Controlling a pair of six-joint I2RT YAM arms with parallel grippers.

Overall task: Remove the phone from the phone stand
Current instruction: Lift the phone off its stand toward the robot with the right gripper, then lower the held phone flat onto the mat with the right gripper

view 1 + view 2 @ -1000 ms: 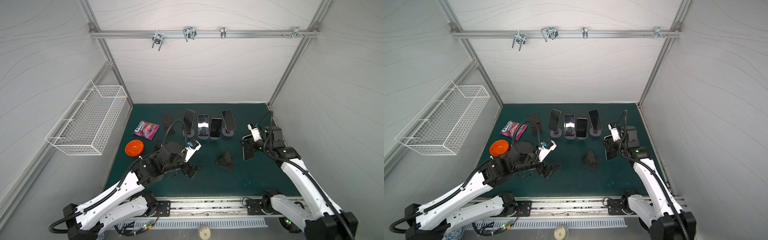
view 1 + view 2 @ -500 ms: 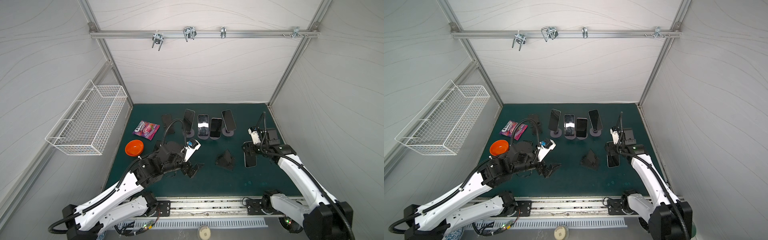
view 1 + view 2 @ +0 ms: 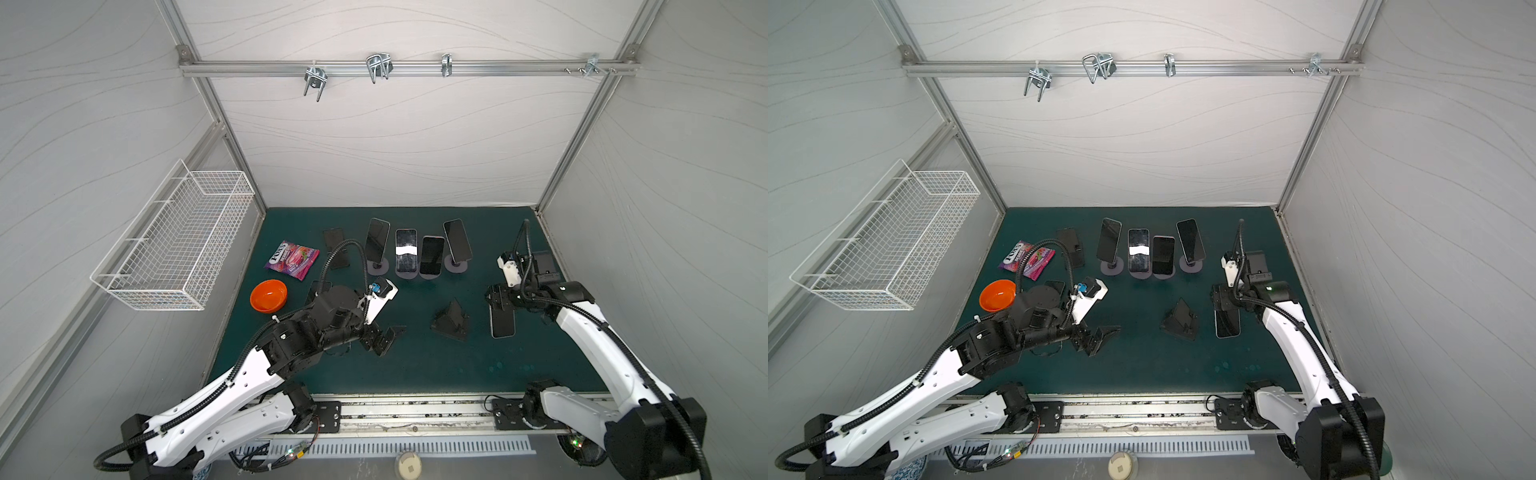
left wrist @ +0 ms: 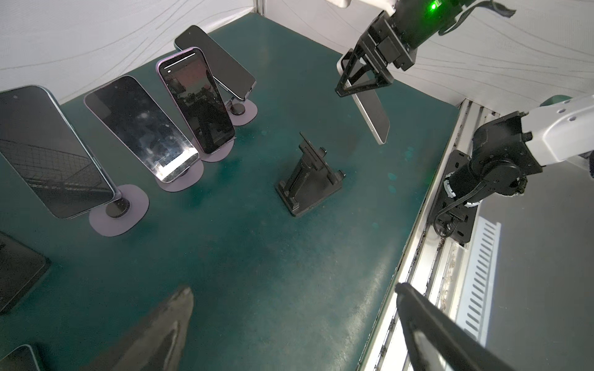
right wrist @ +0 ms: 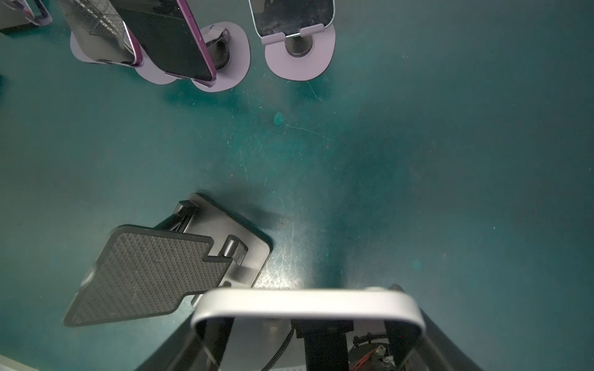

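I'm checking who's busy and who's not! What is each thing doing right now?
silver-edged phone: held in the air, off its stand.
right gripper: shut on the phone.
black wedge-shaped phone stand: empty, upright.
left gripper: open, empty.
four dark phones on lilac round stands: propped up.
orange plastic bowl: empty.
white wire basket: empty.
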